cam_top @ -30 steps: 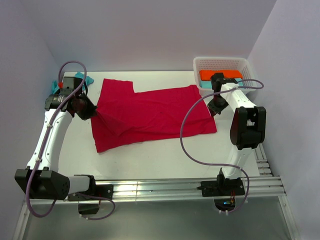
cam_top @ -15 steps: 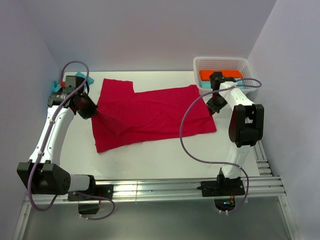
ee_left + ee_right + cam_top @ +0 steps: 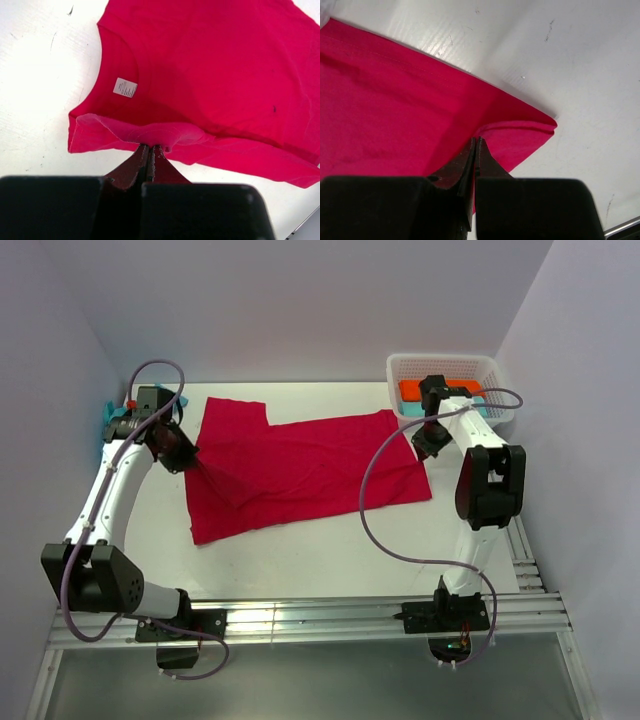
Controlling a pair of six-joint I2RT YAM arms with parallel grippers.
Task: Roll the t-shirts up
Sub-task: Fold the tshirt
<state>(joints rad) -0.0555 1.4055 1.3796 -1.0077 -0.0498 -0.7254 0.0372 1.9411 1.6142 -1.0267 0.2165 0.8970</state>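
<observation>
A crimson red t-shirt [image 3: 300,468] lies spread across the white table, its neck label [image 3: 125,87] showing in the left wrist view. My left gripper [image 3: 186,455] is shut on a lifted fold of the red t-shirt [image 3: 210,75] at its left edge. My right gripper [image 3: 424,445] is shut on the red t-shirt [image 3: 395,115] at its right edge, near the turned-over corner [image 3: 530,135]. A turquoise t-shirt [image 3: 106,422] is bunched at the far left, mostly hidden behind the left arm.
A white lattice basket [image 3: 440,366] at the back right holds orange and turquoise cloth [image 3: 450,390]. The purple walls close in left, back and right. An aluminium rail [image 3: 320,618] runs along the near edge by both arm bases.
Both grippers have moved only slightly, each still pinching its edge of the red shirt. The left arm still covers most of the turquoise cloth.
</observation>
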